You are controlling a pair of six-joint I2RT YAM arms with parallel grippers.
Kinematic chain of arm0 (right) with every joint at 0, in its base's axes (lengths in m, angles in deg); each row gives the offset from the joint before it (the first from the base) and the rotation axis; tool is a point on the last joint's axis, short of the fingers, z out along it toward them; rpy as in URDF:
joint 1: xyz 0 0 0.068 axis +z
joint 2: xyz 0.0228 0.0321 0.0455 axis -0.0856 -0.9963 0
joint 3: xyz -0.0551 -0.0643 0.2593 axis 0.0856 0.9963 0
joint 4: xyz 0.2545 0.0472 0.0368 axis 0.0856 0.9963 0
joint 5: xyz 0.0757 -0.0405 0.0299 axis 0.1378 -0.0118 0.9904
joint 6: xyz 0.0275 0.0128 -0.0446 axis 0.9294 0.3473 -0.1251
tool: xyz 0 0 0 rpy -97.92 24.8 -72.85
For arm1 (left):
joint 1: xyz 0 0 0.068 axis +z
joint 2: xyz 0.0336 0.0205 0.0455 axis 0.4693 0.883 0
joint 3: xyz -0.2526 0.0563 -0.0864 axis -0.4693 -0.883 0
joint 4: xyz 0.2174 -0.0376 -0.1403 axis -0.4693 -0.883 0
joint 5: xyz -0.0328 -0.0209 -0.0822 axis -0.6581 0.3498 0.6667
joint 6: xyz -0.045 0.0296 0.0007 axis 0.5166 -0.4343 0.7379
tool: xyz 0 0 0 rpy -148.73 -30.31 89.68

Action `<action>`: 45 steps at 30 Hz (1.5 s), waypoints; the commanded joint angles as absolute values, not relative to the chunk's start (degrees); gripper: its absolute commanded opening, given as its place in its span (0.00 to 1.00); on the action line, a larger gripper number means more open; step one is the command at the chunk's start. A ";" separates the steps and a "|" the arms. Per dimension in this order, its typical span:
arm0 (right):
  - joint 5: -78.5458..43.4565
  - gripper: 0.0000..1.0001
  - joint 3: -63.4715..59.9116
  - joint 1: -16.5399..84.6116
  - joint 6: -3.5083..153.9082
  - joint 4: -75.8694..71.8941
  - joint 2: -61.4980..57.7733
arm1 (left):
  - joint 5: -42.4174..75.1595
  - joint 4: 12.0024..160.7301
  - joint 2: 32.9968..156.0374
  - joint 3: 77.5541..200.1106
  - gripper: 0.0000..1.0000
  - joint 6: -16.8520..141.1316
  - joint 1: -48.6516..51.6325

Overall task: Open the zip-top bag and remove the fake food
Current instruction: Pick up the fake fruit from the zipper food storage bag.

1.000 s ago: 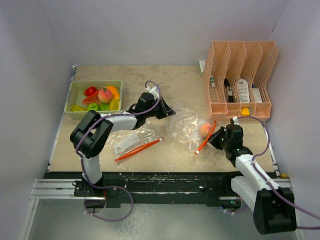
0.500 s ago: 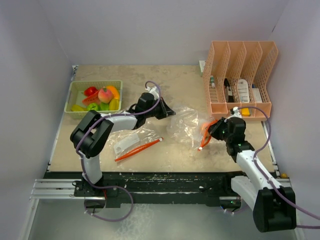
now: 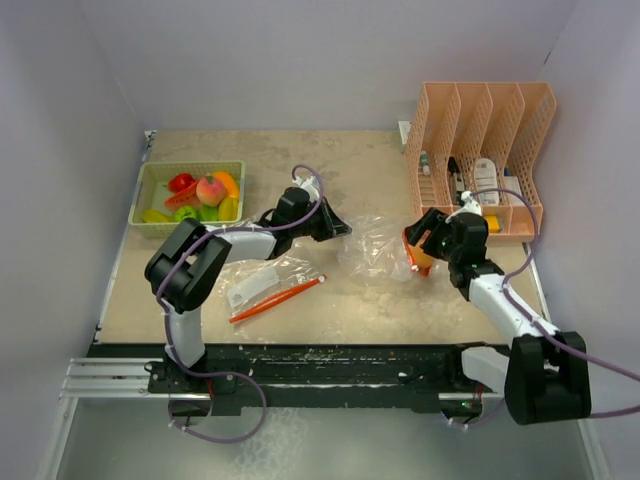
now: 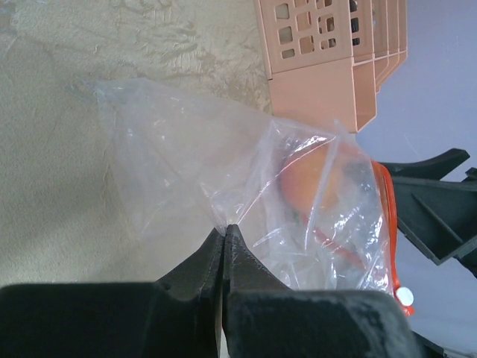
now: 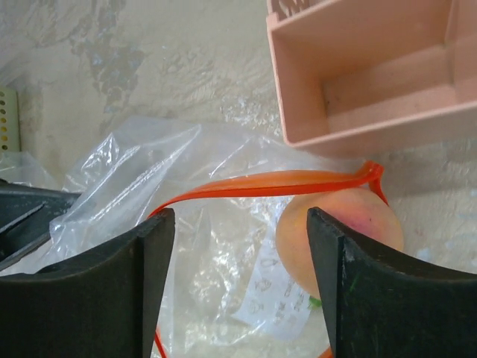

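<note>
The clear zip-top bag [image 3: 372,247] lies crumpled mid-table, its orange zip strip [image 5: 261,183] curved open. My left gripper [image 3: 340,228] is shut on the bag's left edge; in the left wrist view its tips [image 4: 223,228] pinch the film [image 4: 171,142]. A peach-coloured piece of fake food [image 5: 350,224] sits in the bag's mouth, also visible through the plastic [image 4: 305,179]. My right gripper [image 5: 240,224] stands open over the mouth, one finger [image 5: 153,253] on the film side, the other against the peach. From above it hovers at the bag's right end [image 3: 425,243].
A green basket [image 3: 190,165] at the far left holds more fake food [image 3: 210,190]. A second flat bag with an orange zip [image 3: 275,292] lies near the front. The pink file organizer [image 3: 480,160] stands close behind my right gripper, its base corner [image 5: 358,112] just beyond the zip.
My right gripper, earlier shut on the zip strip, lifted it toward the organizer and has opened. The bag's mouth and the peach shifted back. The left gripper stayed put.
</note>
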State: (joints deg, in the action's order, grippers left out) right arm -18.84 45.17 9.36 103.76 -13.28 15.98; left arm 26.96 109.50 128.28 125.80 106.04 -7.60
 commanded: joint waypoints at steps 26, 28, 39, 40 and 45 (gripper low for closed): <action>-27.20 0.73 47.72 9.04 103.02 -4.50 20.50 | 29.20 114.52 129.19 126.78 0.00 107.91 -7.52; -27.21 0.73 47.56 9.04 102.93 -4.69 21.23 | 29.20 114.29 128.99 126.69 0.00 107.81 -7.51; -31.43 0.71 47.23 8.96 107.44 5.63 33.50 | 29.29 113.89 128.90 126.66 0.00 107.63 -7.47; -31.91 0.69 47.09 8.95 109.23 7.16 34.07 | 29.37 113.91 128.90 126.72 0.00 107.62 -7.51; -29.76 0.48 49.79 8.71 116.15 8.23 36.44 | 29.53 113.88 128.78 126.92 0.00 107.80 -7.47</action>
